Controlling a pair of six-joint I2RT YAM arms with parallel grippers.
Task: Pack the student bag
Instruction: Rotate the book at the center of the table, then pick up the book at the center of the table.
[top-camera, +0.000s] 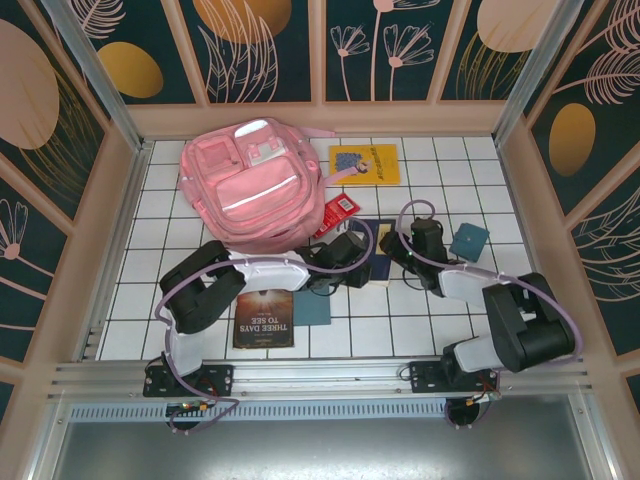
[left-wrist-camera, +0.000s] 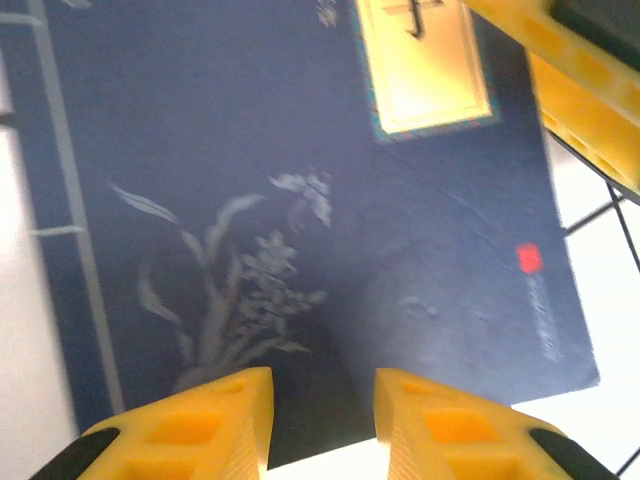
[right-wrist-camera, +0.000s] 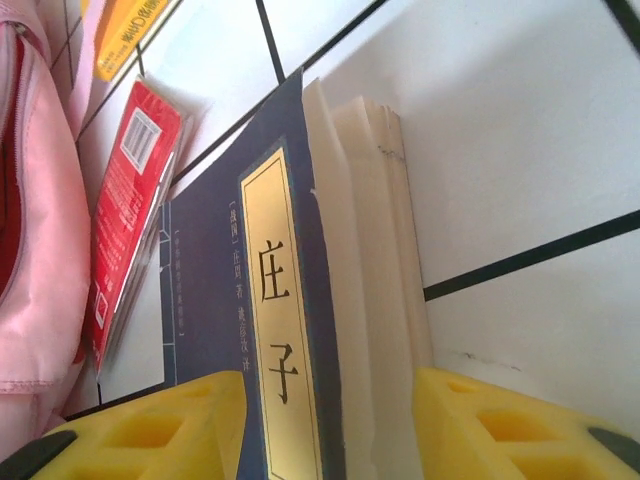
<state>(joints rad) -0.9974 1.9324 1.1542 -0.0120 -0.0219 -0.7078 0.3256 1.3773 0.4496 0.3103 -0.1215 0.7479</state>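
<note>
Right wrist: page edges (right-wrist-camera: 365, 250), navy book (right-wrist-camera: 200, 330)

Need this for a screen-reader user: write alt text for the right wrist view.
A dark blue book with a gold Chinese-character label lies between the right gripper's yellow fingers on white tiles. A red book and pink backpack lie left.

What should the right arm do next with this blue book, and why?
Probably close the right gripper on the blue book: its jaws look open with the cover and page edge between them, ready to grip before lifting toward the pink backpack.
</note>
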